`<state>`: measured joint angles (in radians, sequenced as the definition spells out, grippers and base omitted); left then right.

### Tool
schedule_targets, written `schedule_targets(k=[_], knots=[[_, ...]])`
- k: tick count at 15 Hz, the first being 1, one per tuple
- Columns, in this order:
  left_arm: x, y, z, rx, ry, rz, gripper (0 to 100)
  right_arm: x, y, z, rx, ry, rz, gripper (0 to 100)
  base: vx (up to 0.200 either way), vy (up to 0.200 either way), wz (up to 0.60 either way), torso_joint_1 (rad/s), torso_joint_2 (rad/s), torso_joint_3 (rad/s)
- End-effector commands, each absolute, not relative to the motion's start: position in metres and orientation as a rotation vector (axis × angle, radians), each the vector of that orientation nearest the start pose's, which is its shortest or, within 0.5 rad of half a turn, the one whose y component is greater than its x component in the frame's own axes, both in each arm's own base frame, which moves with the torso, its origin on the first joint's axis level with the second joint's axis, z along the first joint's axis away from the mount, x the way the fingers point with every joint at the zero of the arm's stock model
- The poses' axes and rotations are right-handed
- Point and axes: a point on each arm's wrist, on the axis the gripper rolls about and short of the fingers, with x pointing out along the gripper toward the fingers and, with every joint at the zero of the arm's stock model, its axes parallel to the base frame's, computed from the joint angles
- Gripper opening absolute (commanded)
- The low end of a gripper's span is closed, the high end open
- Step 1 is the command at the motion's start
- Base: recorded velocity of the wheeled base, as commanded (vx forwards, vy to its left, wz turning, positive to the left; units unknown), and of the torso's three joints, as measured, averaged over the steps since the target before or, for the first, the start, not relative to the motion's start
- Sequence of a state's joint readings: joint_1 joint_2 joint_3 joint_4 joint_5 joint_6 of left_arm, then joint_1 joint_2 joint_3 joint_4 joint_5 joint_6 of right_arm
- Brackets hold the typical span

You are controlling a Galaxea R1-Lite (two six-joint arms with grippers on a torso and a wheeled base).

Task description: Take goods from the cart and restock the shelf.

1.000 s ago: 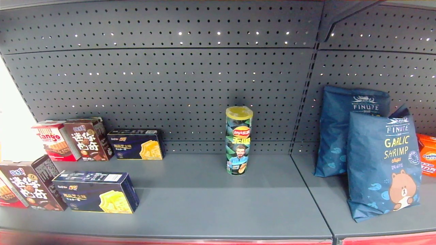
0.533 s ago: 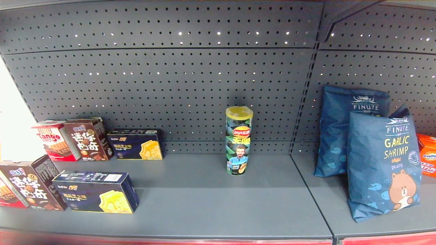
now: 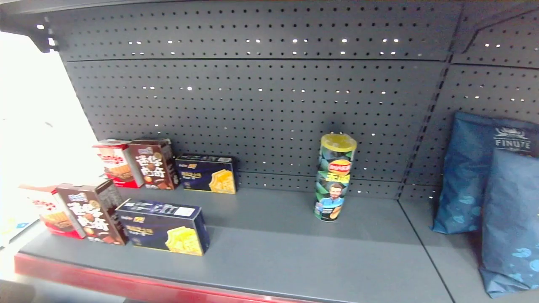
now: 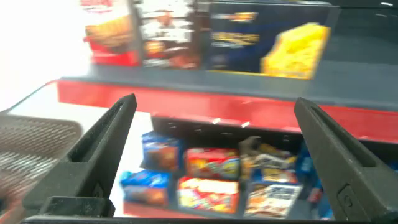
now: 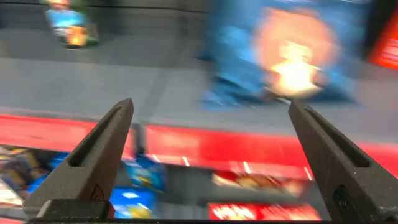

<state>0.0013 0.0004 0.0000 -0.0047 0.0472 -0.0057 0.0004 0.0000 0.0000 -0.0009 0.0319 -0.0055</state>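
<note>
One chip can (image 3: 334, 176) with a yellow lid stands upright on the grey shelf (image 3: 273, 252), near the perforated back panel (image 3: 252, 109) and well apart from the other goods. Toward the robot's left are two dark blue boxes (image 3: 166, 227), two brown boxes (image 3: 93, 212) and two red wafer boxes (image 3: 116, 163), set in a front row and a back row. On the robot's right, past the shelf seam, two blue snack bags (image 3: 471, 176) stand one before the other. The left gripper (image 4: 214, 102) hangs before the red shelf edge (image 4: 205, 112), jaws wide apart and holding nothing, with snack packets (image 4: 208, 180) on the lower tier and the cart's basket (image 4: 31, 146) beside it. The right gripper (image 5: 210, 104) is likewise spread and empty.
</note>
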Motion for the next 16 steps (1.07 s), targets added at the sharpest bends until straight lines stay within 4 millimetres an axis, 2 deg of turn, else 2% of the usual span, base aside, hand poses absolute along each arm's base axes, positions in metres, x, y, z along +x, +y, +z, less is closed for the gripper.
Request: schedule_targets(k=[1, 15, 16], knots=[[-0.0228, 0.001, 0.076, -0.006, -0.005, 0.049, 100, -0.0228, 0.0007, 0.0756, -0.006, -0.002, 0.032, 100, 0.0, 0.0, 0.6, -0.012, 0.0, 0.002], [-0.0228, 0.0009, 0.0758, -0.002, -0.003, 0.038, 100, -0.0228, 0.0007, 0.0756, -0.005, -0.002, 0.032, 100, 0.0, 0.0, 0.6, 0.001, 0.0, 0.002], [-0.0228, 0.0009, 0.0758, -0.002, -0.003, 0.038, 100, -0.0228, 0.0007, 0.0758, -0.005, -0.003, 0.034, 100, 0.0, 0.0, 0.0, 0.0, 0.0, 0.0]])
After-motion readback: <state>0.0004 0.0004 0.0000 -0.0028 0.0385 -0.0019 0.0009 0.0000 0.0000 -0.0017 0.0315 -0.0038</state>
